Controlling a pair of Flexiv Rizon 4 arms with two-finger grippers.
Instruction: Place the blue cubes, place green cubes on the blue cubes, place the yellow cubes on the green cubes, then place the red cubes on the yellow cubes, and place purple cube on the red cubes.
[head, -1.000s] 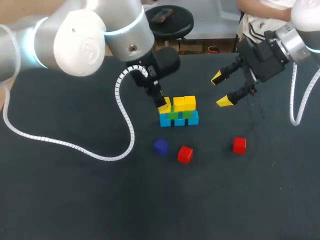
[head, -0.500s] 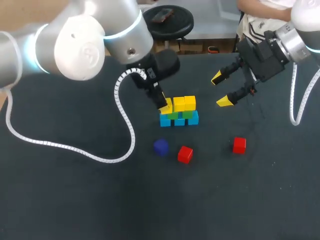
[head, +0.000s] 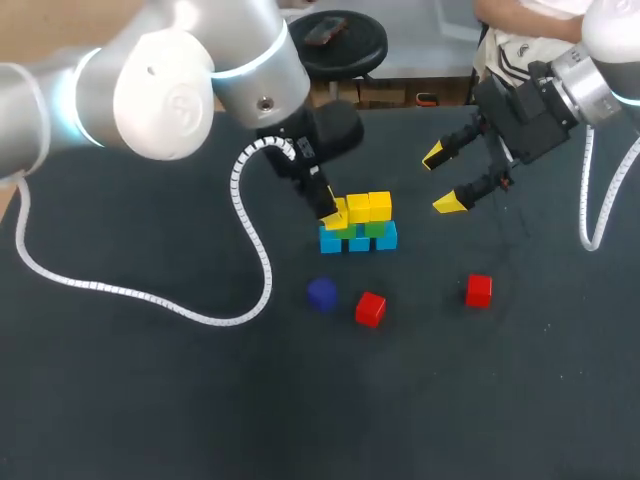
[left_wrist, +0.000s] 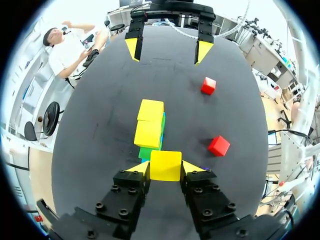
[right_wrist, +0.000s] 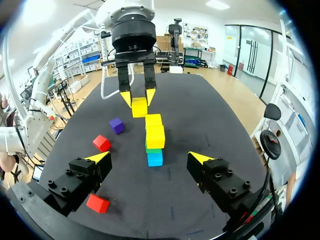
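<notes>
Left jaws are clamped on a yellow cube (left_wrist: 165, 165) at the left end of the stack, frame centre in the head view; it looks to be over the end green cube, but I can't tell if it's seated. The stack is a row of blue cubes (head: 358, 242) with green cubes (head: 375, 229) on them and two placed yellow cubes (head: 369, 207) on the green, just beside the held one. Right jaws are apart and empty at upper right, well apart from the stack; the purple cube (head: 321, 293), near red cube (head: 371, 308) and far red cube (head: 478, 290) lie loose on the bench (head: 150, 400) below the stack.
</notes>
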